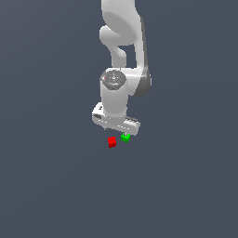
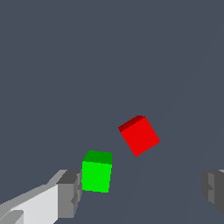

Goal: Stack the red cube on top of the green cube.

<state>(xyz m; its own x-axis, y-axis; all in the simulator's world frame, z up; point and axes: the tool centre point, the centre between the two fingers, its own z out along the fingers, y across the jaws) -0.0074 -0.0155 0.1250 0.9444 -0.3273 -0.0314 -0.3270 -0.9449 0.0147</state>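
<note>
Stack not started, by my read. Red cube (image 2: 139,135) and green cube (image 2: 96,172) both sit on the worktop (image 2: 109,52), near each other but apart, neither on top of the other. Nothing is held.

Jaws are spread wide and empty (wrist view shows one grey pad (image 2: 70,194) at each side with clear space between). The gripper (image 1: 116,122) hangs above the pair; how far above, I can't tell.

Relative to the jaws: green cube is just beside one fingertip, touching or nearly so, can't tell which. Red cube is ahead of the jaw gap, roughly between the two pads but beyond their line, so not yet framed for a grasp.

Left to do, as I judge it: centre the jaws on red, descend, grip, lift, carry over green, set down, release. That's the whole task.

Red cube: tiny, bright red, plain faces, no markings, far smaller than the gripper. It's yawed relative to the jaw axis; the green one sits squarer to it. Same size as green.
</note>
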